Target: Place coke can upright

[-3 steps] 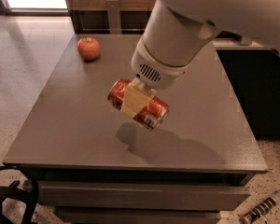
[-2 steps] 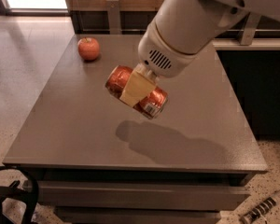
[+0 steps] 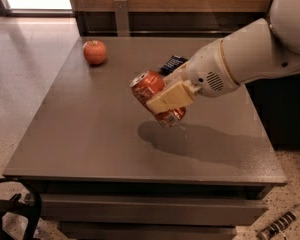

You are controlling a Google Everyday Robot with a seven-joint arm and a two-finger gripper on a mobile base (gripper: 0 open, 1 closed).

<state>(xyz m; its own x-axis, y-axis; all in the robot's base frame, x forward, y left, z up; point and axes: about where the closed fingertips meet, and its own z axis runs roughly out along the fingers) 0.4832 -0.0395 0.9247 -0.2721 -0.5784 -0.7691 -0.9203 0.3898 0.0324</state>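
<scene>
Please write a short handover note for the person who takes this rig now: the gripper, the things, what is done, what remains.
Gripper: shut on the red-orange aluminium coke can, in the air over the middle of the grey table.
Can: tilted, not touching the table.
Others: round red apple at the far left of the table; small dark blue wrapper behind the gripper.
Done: can grasped and off the table.
Left: turn it upright, set it down, release.

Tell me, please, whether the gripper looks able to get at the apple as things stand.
Probably not yet. The gripper is shut on the coke can, held tilted above the table. Nothing lies between it and the apple, but its grip is taken.
</scene>
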